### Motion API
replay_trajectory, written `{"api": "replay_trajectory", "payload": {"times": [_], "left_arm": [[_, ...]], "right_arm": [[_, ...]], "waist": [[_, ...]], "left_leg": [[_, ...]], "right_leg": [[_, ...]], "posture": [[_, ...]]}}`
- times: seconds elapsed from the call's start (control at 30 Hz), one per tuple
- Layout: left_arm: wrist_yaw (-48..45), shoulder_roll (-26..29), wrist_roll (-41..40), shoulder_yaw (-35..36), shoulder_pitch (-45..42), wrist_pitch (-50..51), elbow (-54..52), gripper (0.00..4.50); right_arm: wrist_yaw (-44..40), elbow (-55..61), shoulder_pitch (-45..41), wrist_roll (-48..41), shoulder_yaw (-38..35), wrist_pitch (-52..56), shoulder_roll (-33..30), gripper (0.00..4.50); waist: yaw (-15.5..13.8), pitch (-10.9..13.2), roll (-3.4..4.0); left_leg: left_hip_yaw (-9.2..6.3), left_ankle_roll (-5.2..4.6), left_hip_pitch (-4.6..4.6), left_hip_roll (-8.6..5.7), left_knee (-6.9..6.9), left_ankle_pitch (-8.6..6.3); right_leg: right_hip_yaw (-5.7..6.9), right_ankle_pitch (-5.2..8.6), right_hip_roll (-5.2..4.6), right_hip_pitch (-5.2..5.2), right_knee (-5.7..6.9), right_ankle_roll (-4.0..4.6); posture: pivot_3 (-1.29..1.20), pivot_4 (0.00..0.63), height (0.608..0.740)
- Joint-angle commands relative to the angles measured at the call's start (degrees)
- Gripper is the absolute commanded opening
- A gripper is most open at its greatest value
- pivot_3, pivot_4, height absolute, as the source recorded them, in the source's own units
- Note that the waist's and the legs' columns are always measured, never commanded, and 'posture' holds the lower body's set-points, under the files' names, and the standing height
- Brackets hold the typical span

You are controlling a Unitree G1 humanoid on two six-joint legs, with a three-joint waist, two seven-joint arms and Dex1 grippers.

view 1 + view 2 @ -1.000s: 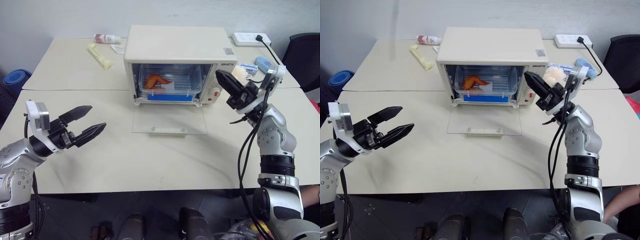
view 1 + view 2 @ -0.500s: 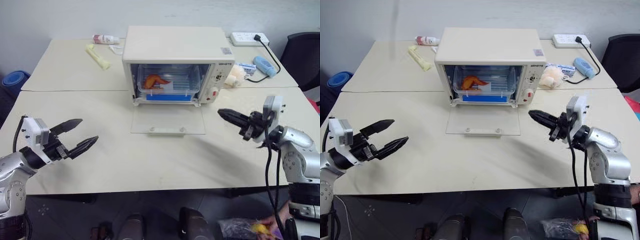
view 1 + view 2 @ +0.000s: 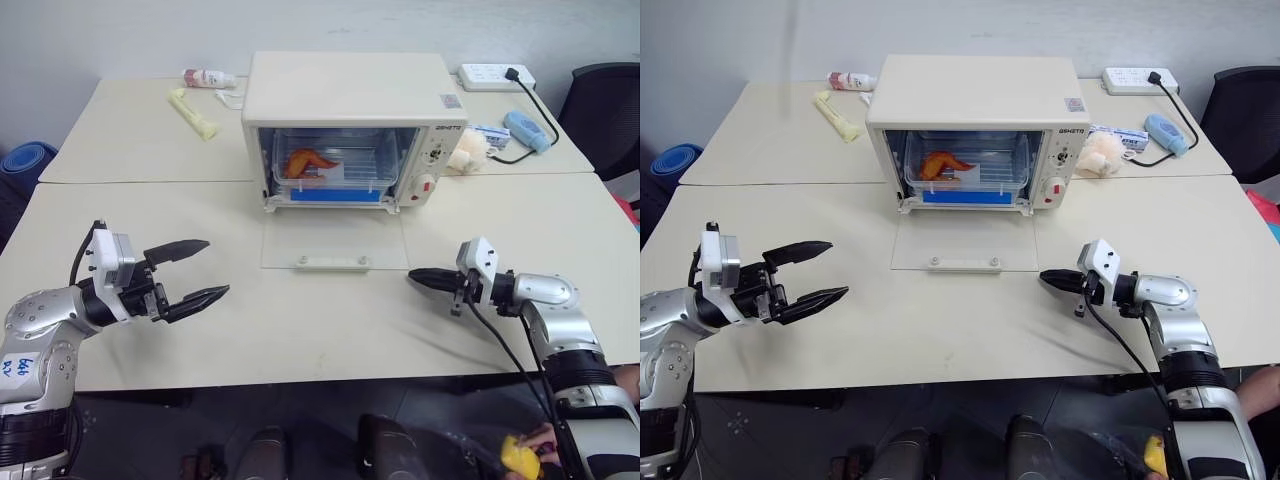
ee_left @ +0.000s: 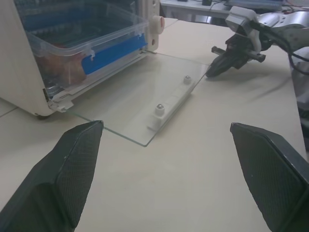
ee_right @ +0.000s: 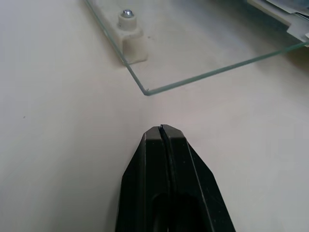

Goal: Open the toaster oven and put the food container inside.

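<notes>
Clear plastic food container [image 3: 335,160] with blue clips: inside open cream-white boxy toaster oven [image 3: 350,125], far middle of tabletop [image 3: 300,330] | left end effector [image 3: 195,272]: wide open, empty | right end effector [image 3: 418,276]: pinched closed, empty, near glass door [image 3: 334,242] corner, likely for closing it

Left gripper [image 3: 200,270] held low at the near left, roughly level, pointing right and slightly away, black fingers [image 4: 72,169] spread wide with nothing between them. Right gripper [image 3: 415,275] low at the near right, pointing left, jaws pressed together and empty, forearm stretched out behind it.
</notes>
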State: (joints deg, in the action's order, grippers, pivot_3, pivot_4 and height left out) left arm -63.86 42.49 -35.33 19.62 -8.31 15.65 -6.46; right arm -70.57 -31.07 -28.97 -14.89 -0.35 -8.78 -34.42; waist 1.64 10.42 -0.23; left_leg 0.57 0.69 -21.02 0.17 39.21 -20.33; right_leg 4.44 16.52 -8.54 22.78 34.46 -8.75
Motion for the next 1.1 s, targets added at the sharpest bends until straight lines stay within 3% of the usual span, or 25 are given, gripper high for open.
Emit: {"api": "replay_trajectory", "payload": {"times": [0.03,0.33,0.53,0.73,0.87,1.1], "left_arm": [[-0.1,1.3,-3.9,0.3,-0.9,4.0,-3.4,4.48],[8.7,-1.6,-15.1,5.0,-6.9,14.1,-4.1,4.48],[11.9,-2.9,-6.9,3.4,-8.4,7.7,0.2,4.48],[11.2,-1.1,3.4,1.4,-4.6,-1.0,4.0,4.48],[8.2,0.8,8.9,1.1,1.3,-8.0,6.0,4.5],[4.3,0.7,10.8,1.4,8.0,-14.9,7.5,4.5]], "right_arm": [[-2.0,2.6,-1.1,-4.9,-2.6,-0.8,2.2,0.0],[14.2,17.6,-7.9,-25.9,-15.8,20.6,8.7,0.0],[20.1,19.8,-14.6,-29.2,-17.9,25.3,10.4,0.0],[15.6,25.2,-8.8,-25.9,-14.2,29.4,4.0,0.0],[3.2,28.2,2.1,-15.8,-7.2,18.8,-3.9,0.84],[-6.6,25.4,13.2,-11.1,-6.4,3.2,-5.3,3.23]], "waist": [[0.0,0.0,0.0],[-0.1,0.0,0.04],[0.0,0.0,0.04],[-0.3,0.0,0.04],[-0.2,0.0,0.04],[-0.2,0.0,0.04]], "left_leg": [[-0.02,0.0,0.0,0.01,0.0,0.0],[-0.15,0.02,-0.04,0.02,0.1,0.0],[-0.14,0.04,-0.01,0.0,0.0,0.0],[-0.13,0.02,-0.07,-0.07,0.0,0.0],[-0.06,0.0,-0.05,-0.06,-0.04,-0.01],[0.13,-0.03,0.04,-0.02,-0.01,-0.02]], "right_leg": [[0.0,0.0,0.0,0.0,0.0,0.0],[0.03,0.0,-0.01,-0.01,0.06,0.0],[0.04,0.0,0.01,0.0,0.08,0.0],[0.06,0.0,-0.01,0.01,0.05,0.0],[0.05,0.0,-0.01,0.01,-0.01,0.0],[-0.05,0.0,-0.01,0.01,0.01,0.0]], "posture": [[0.0,0.15,0.74],[0.0,0.15,0.74],[0.0,0.15,0.74],[0.0,0.15,0.74],[0.0,0.15,0.74],[0.0,0.15,0.74]]}}
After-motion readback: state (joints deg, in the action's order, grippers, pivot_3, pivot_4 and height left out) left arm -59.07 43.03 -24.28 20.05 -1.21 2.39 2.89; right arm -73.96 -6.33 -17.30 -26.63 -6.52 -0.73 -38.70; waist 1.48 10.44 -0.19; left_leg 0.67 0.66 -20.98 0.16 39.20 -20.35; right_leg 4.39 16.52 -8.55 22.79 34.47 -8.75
